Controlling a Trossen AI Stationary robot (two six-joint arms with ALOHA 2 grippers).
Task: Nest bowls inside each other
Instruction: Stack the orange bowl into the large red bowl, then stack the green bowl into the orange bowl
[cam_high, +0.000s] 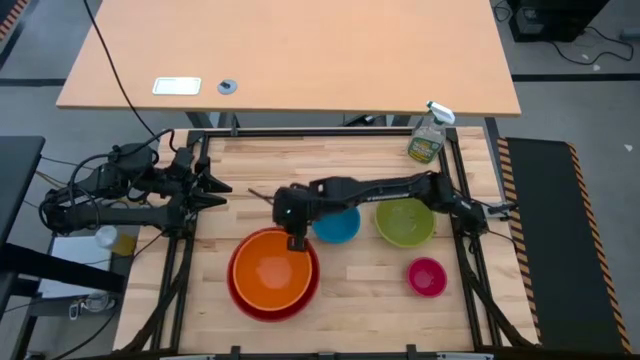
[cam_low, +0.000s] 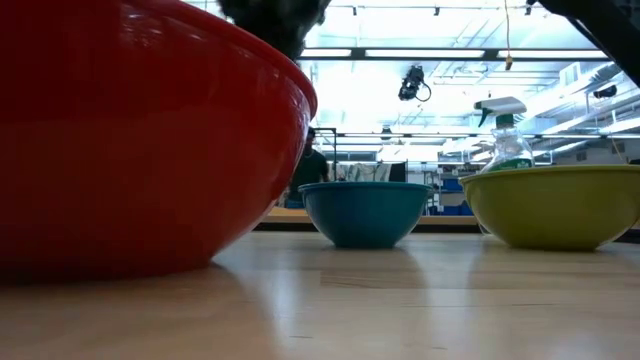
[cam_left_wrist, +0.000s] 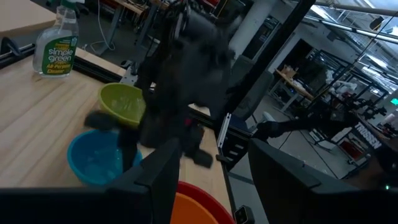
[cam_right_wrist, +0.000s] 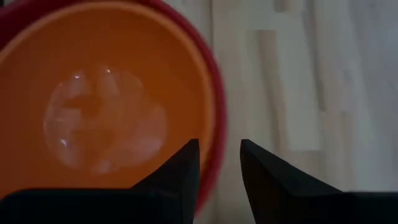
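The orange bowl (cam_high: 272, 268) sits nested inside the red bowl (cam_high: 245, 303) near the table's front, left of centre. My right gripper (cam_high: 297, 240) hovers open over their far rim; in its wrist view the fingers (cam_right_wrist: 219, 152) stand either side of the red rim (cam_right_wrist: 219, 140) below, touching nothing. The blue bowl (cam_high: 337, 228), the lime green bowl (cam_high: 405, 222) and the pink bowl (cam_high: 427, 276) each rest on their bases on the wood, apart from one another. My left gripper (cam_high: 215, 195) waits open at the table's left edge, raised.
A clear spray bottle (cam_high: 428, 135) with a green label stands at the far right corner. Dark frame rails (cam_high: 455, 180) run along the table's sides. Bare wood lies between the red bowl and the pink bowl, and along the front edge.
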